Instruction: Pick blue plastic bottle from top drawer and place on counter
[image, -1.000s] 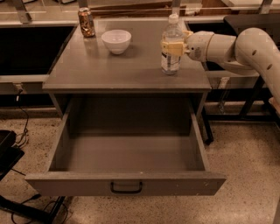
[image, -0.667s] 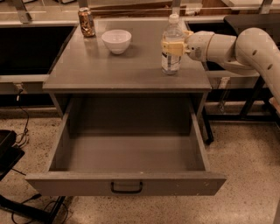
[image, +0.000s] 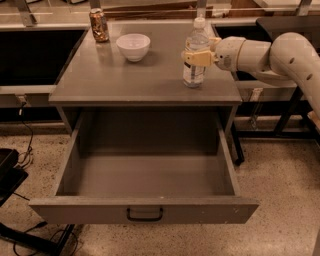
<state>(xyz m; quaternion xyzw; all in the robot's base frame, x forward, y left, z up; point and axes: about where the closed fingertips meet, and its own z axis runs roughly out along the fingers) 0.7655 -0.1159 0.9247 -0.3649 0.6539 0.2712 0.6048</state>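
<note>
The blue plastic bottle (image: 195, 70), clear with a white cap and pale label, stands upright on the counter (image: 125, 80) near its right edge. My gripper (image: 196, 57) reaches in from the right on the white arm and is opening around the bottle's middle, its tan fingers (image: 192, 58) lying across the label. The bottle's base rests on the counter. The top drawer (image: 145, 210) is pulled wide open below; no object shows inside it, and its dark bar handle (image: 144, 215) is centred on the front panel.
A white bowl (image: 133, 46) and a brown patterned can (image: 99, 25) stand at the back left of the counter. Dark side shelves flank the cabinet. A black base and cables lie on the floor at the lower left (image: 15, 175).
</note>
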